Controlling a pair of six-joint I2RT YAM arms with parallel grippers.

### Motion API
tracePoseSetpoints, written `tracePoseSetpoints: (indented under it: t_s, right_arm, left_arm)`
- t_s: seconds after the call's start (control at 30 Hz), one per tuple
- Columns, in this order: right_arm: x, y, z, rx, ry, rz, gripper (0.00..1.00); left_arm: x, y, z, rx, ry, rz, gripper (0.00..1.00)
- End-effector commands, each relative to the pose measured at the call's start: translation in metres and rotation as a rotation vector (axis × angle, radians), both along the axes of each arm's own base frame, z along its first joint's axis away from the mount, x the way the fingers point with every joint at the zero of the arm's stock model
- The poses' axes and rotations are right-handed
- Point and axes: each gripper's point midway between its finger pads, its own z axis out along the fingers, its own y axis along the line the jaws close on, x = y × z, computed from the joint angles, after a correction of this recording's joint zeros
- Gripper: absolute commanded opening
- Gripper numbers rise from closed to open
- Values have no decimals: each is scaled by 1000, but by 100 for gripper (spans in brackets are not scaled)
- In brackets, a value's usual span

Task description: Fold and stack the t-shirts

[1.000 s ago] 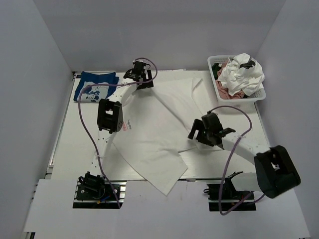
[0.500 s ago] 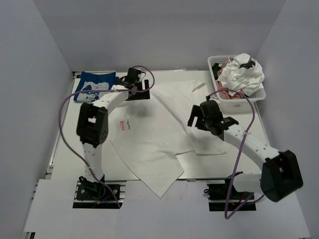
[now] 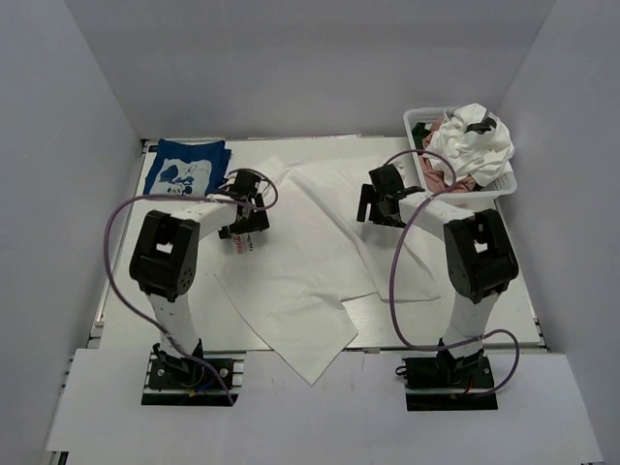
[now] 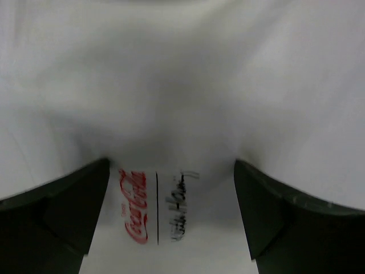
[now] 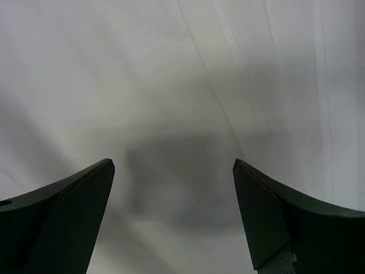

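The large white tee (image 3: 310,262) is lying spread over the middle of the table (image 3: 218,325), with one corner hanging over the near edge. The left gripper (image 4: 171,165) is hovering low over its red logo (image 4: 136,206), the fingers standing wide apart and holding nothing. The right gripper (image 5: 171,162) is hanging over the far right part of the same tee, also wide apart and empty. The blue tee (image 3: 189,170) is lying flat at the far left corner. More tees (image 3: 470,145) are sitting crumpled in the basket (image 3: 489,194) at the far right.
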Motion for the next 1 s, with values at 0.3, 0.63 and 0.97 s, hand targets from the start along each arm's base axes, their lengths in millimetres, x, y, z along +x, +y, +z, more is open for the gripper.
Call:
tracePoseSetpoints:
  t_s: [0.3,0.63,0.97]
  right_arm:
    - [-7,-44,-36,-30,133,-106,90]
    - [-89,-44,-39,40,193,-75,90]
    - [-58,-45,48,-10,-48,-16,90]
  left_arm:
    - [67,46,-66,102,129,99,100]
    - [125,18,8,41,-18,-113,100]
    - [26,-26,78,-248,-162,-175,100]
